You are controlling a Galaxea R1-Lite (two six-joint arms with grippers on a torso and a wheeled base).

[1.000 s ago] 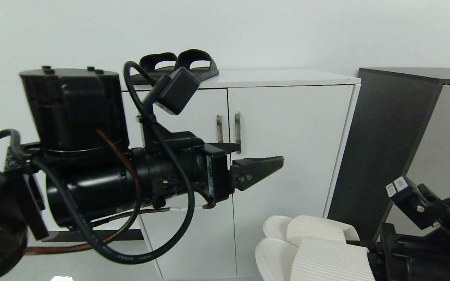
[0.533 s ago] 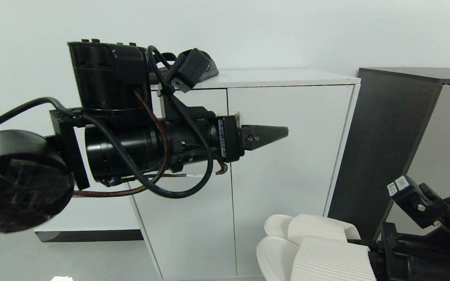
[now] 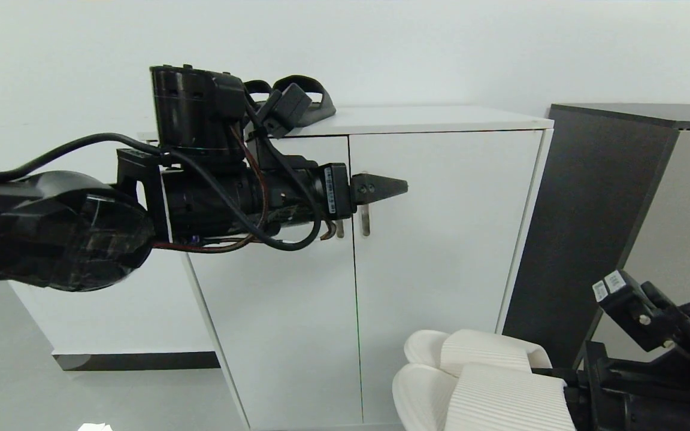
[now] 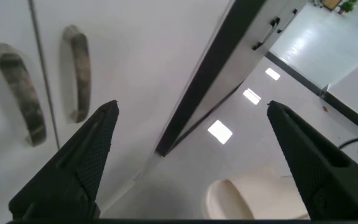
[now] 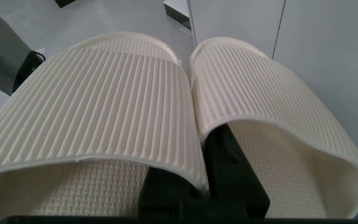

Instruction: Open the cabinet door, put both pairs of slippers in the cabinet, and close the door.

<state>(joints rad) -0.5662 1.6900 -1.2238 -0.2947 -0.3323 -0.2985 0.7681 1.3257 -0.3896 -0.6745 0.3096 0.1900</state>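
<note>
The white cabinet point(image 3: 441, 239) has both doors shut, with two metal handles point(image 3: 366, 221) side by side at the middle seam. A pair of black slippers point(image 3: 297, 96) lies on its top at the left. My left gripper point(image 3: 381, 188) hangs at handle height just in front of the seam, open, with the handles point(image 4: 76, 71) beside one finger point(image 4: 73, 168) and nothing between the fingers. Low on the right, my right gripper point(image 5: 213, 168) is shut on a pair of white ribbed slippers point(image 3: 483, 383), held side by side in front of the right door.
A tall dark grey cabinet point(image 3: 590, 227) stands right against the white one. A plain white wall is behind. Pale floor point(image 3: 111, 401) lies to the left of the cabinet's base.
My left arm has stretched forward toward the cabinet, keeping its gripper at about handle height. The right arm and the white slippers have kept still.
</note>
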